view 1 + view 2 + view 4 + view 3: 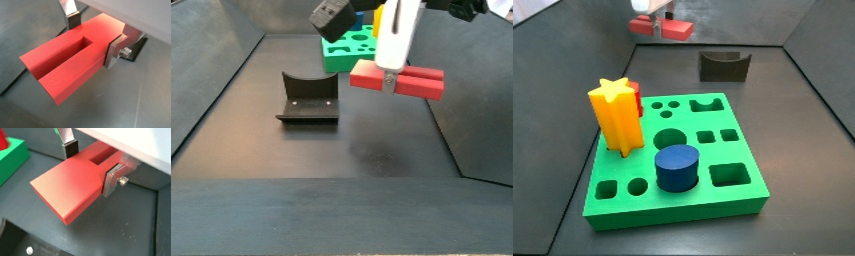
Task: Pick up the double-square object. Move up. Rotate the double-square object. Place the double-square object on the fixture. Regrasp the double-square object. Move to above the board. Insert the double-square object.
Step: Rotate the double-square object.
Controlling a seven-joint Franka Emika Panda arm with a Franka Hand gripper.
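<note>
The end effector grips the block in the air, horizontal, near the fixture. I judge the rotation comes next, then the placing: lower slowly, centred over its notch.

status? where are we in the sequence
Picked up and lifted: the gripper is shut on the double-square object, which hangs level, clear of the floor, but the rotation is still to be done. Left: rotate, place on the fixture, which holds nothing yet, regrasp, then move above the board and insert.
</note>
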